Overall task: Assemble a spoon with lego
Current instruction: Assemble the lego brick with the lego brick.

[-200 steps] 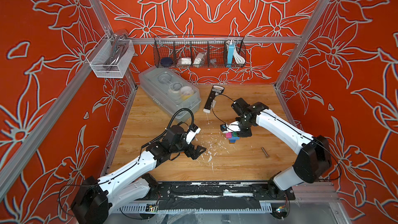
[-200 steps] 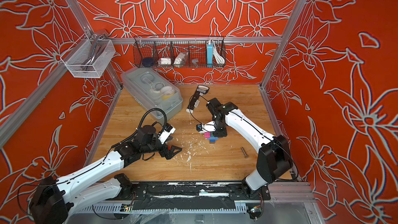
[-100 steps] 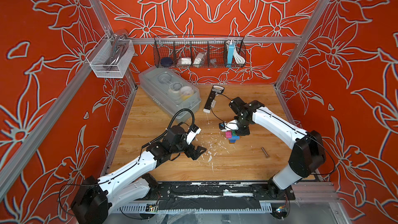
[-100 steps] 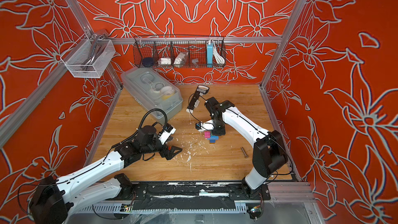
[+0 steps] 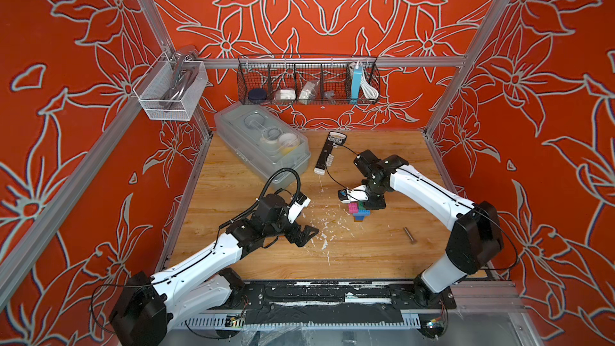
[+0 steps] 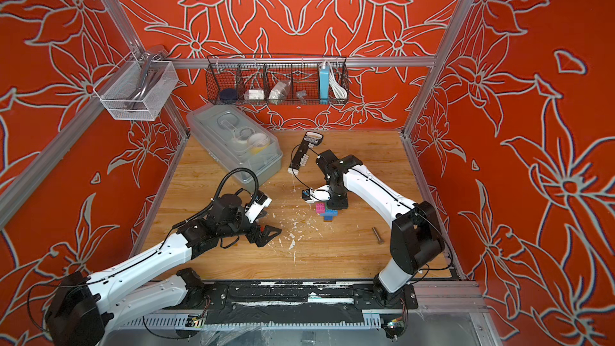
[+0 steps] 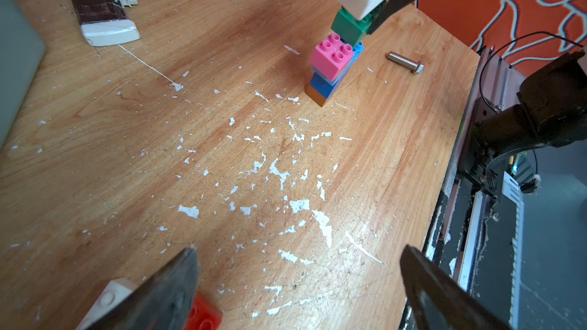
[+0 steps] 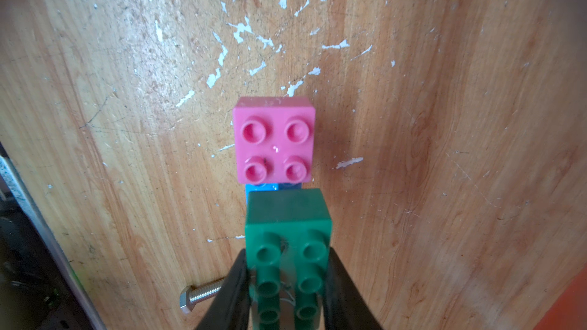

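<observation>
Spoon (image 7: 330, 71), a stubby multicoloured plastic brick stack, stands mid wooden table (image 7: 127, 153). Green studded brick (image 8: 287, 217) is pinched in the right gripper (image 8: 286, 265) beside the pink brick (image 8: 273, 139). I'd square it up, then press straight down. Meanwhile the left gripper (image 7: 300, 250) gapes wide, empty.

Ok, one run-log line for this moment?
right gripper: shut on green brick | green brick: at stack beside pink brick, seating unclear | left gripper: open, empty | white brick, red brick: loose by left gripper
</observation>
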Available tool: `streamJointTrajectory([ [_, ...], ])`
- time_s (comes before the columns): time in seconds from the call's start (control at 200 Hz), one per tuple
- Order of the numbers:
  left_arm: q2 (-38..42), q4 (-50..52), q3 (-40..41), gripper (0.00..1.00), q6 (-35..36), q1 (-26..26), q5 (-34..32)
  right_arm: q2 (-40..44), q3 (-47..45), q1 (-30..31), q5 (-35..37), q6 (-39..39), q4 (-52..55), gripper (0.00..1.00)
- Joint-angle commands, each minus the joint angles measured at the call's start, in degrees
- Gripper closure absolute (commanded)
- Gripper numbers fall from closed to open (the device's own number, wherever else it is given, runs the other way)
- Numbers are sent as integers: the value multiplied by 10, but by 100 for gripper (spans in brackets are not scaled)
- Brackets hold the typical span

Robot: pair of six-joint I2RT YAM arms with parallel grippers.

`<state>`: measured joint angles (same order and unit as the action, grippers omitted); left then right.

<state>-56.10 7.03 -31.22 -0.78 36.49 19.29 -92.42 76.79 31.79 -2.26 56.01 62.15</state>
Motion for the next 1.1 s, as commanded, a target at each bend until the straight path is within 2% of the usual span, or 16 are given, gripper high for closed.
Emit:
streamJointTrajectory([
  [0.0,-2,0,-8,2,13,5,-1,-9,1,1,-15,-5,13,100],
  [1.096,-2,7,-10,2,14,9,-7,-25,-28,9,-14,-12,-9,100],
])
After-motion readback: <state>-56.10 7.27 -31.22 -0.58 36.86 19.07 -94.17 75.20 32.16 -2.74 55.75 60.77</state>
